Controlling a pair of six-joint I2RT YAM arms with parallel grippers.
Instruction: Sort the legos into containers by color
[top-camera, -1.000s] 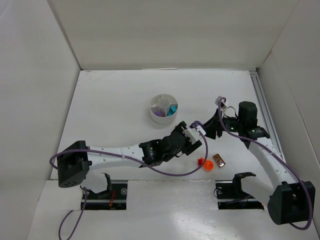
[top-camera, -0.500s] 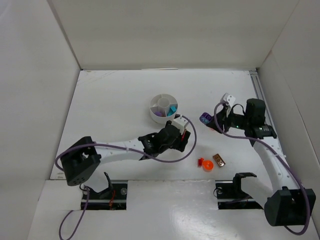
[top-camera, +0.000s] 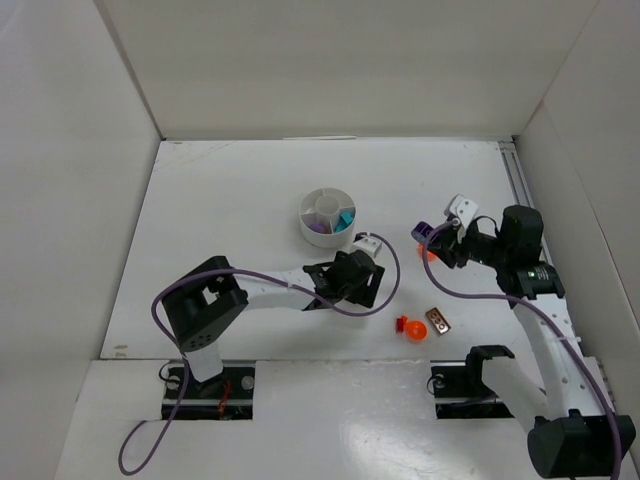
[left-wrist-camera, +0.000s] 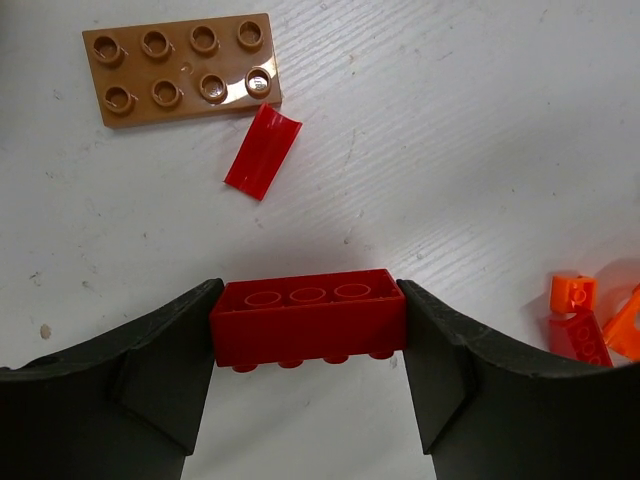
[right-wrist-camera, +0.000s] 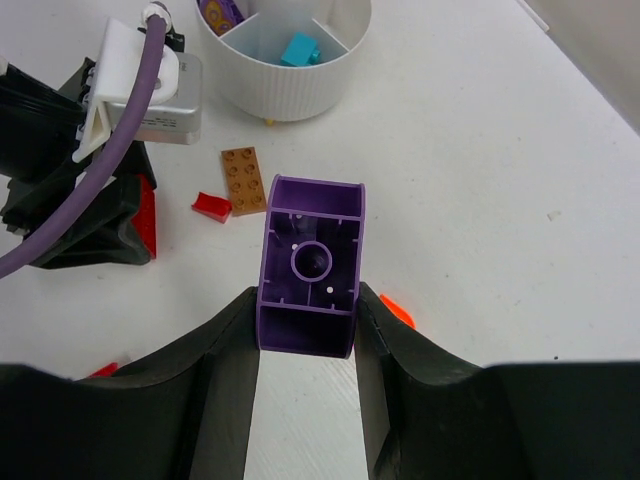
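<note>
Left hand (left-wrist-camera: 308, 338): we find it clamped on a red brick (left-wrist-camera: 306, 312), one finger against each short end. We cannot tell whether the brick touches the desk (left-wrist-camera: 450, 150).

Beyond that brick, on the desk: a brown plate (left-wrist-camera: 180, 68) with eight studs, and a small red curved piece (left-wrist-camera: 262, 150) just beside its corner. Off to the right lie orange pieces (left-wrist-camera: 573, 292).

Right hand (right-wrist-camera: 308, 322): we see it holding a purple piece (right-wrist-camera: 312, 262) by its lower sides, hollow underside facing the wrist camera, raised above the desk.

White dish (right-wrist-camera: 290, 98): it stands past the brown plate. We note a teal brick (right-wrist-camera: 299, 48) in one compartment and a purple lego (right-wrist-camera: 222, 12) in the neighbouring one.
</note>
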